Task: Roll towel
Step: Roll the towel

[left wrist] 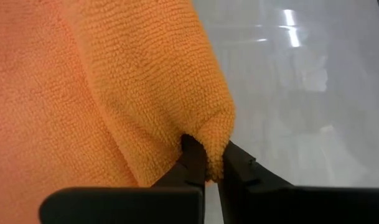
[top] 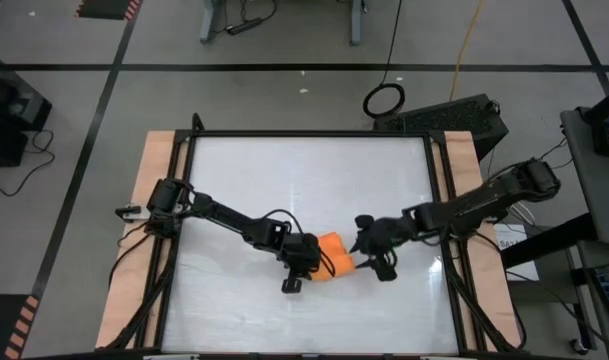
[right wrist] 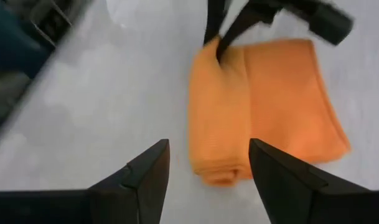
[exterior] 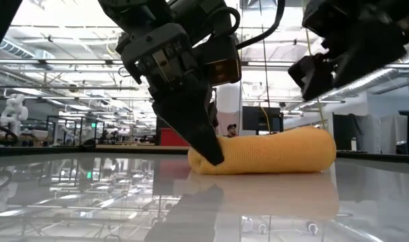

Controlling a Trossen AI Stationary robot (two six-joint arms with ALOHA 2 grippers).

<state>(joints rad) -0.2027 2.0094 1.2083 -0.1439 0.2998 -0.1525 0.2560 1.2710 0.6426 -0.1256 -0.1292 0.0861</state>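
Observation:
The orange towel [top: 334, 255] lies rolled or folded into a thick bundle on the white table, near its middle toward the near edge. It also shows in the low view [exterior: 271, 153] and in the right wrist view [right wrist: 264, 106]. My left gripper [top: 306, 262] stands at the bundle's left end, shut on the towel [left wrist: 145, 81]. My right gripper [top: 372, 250] is open just right of the bundle and touches nothing; its fingers stand apart in the right wrist view [right wrist: 208, 168]. In the low view it hangs above the table [exterior: 338, 60]. My left gripper pinches a folded end of the towel [left wrist: 213, 149] between its two fingers, at the bundle's left end [exterior: 205, 160]. The fingers [exterior: 203, 138] come from above, slanting down. The bundle rests on the table and is not lifted.
The white tabletop [top: 284, 180] is ringed by a black frame [top: 314, 133], with wooden boards along its left and right sides [top: 154, 200]. The low view shows the room behind the table.

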